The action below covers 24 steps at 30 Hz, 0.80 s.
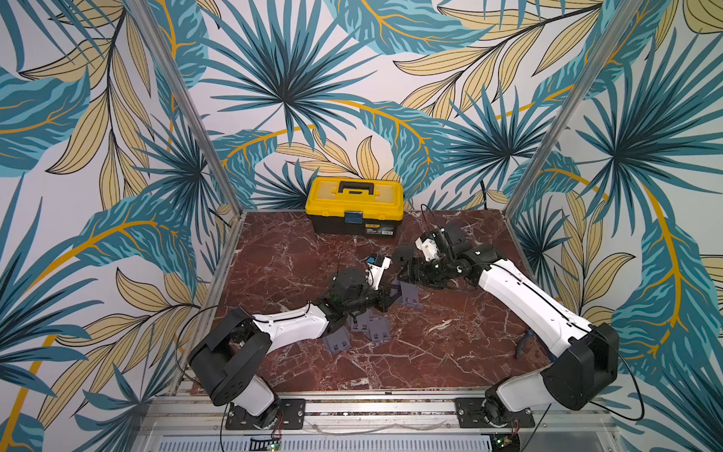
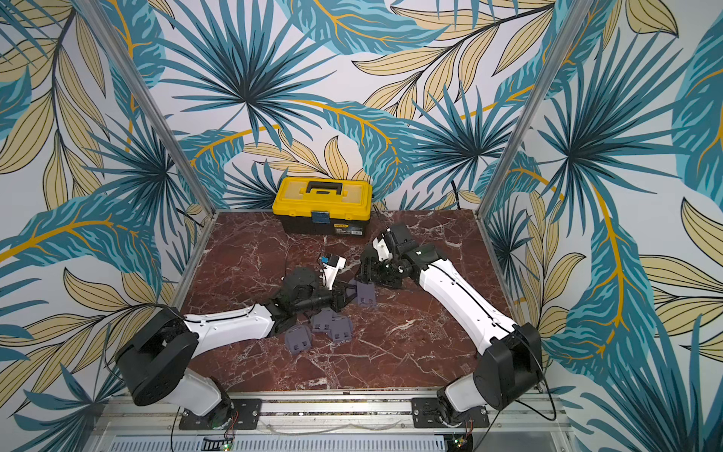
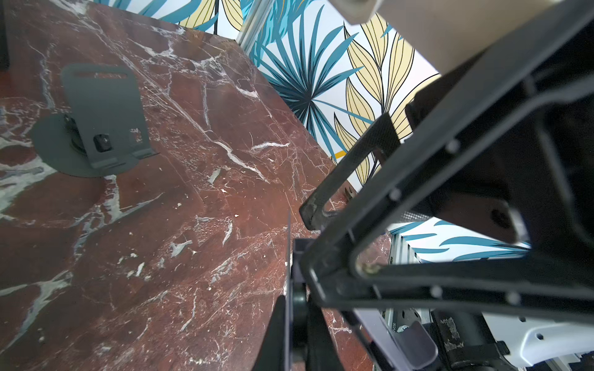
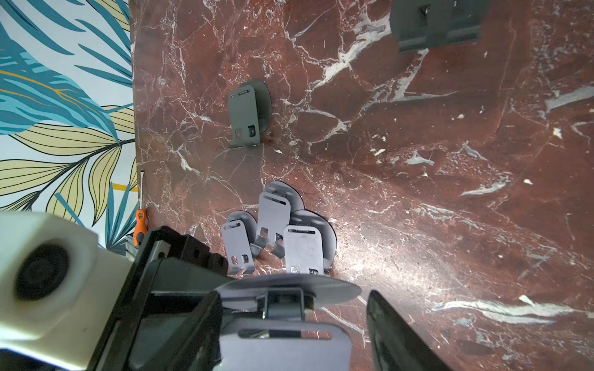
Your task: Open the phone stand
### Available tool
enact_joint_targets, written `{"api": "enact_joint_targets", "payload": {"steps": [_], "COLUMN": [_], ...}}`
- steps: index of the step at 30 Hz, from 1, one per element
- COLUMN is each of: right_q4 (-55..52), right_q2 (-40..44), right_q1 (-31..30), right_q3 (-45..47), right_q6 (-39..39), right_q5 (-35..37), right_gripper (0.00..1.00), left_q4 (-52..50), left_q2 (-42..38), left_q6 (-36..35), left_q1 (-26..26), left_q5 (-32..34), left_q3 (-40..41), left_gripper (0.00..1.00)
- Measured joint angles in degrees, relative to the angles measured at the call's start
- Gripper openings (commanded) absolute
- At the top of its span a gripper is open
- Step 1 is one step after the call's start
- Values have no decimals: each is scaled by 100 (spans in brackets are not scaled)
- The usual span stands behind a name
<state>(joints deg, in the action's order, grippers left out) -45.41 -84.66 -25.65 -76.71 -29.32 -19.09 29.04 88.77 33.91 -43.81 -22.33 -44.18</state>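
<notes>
Over the veined red marble tabletop (image 1: pixel 430 352), the left arm (image 1: pixel 289 325) and right arm (image 1: pixel 528 301) are stretched low to centre. There the matte grey phone stand (image 4: pixel 283 350) is pinched at its disc base by the closed left gripper (image 3: pixel 291 289). Its slotted plate is straddled, unclamped, by the parted right gripper (image 4: pixel 294 297).

Left hand (image 3: pixel 294 313) clamped, right hand (image 4: pixel 294 298) parted
</notes>
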Motion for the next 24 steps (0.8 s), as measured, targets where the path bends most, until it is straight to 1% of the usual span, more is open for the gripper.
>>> {"api": "enact_joint_targets", "payload": {"steps": [15, 18, 24], "right_q4": [-144, -153, -164], "right_q2": [-70, -85, -85], "right_q1": [-142, -157, -184], "right_q3": [-24, -33, -44], "right_q6": [87, 105, 127], "right_q5": [94, 109, 142], "right_gripper": [71, 66, 51], "left_q4": [-4, -11, -20], "left_q2": [26, 33, 39], "left_q6": [2, 2, 4], "left_q1": [0, 0, 0], "left_q5": [2, 0, 4], "left_q3": [-52, -59, -59], "left_gripper": [0, 0, 0]}}
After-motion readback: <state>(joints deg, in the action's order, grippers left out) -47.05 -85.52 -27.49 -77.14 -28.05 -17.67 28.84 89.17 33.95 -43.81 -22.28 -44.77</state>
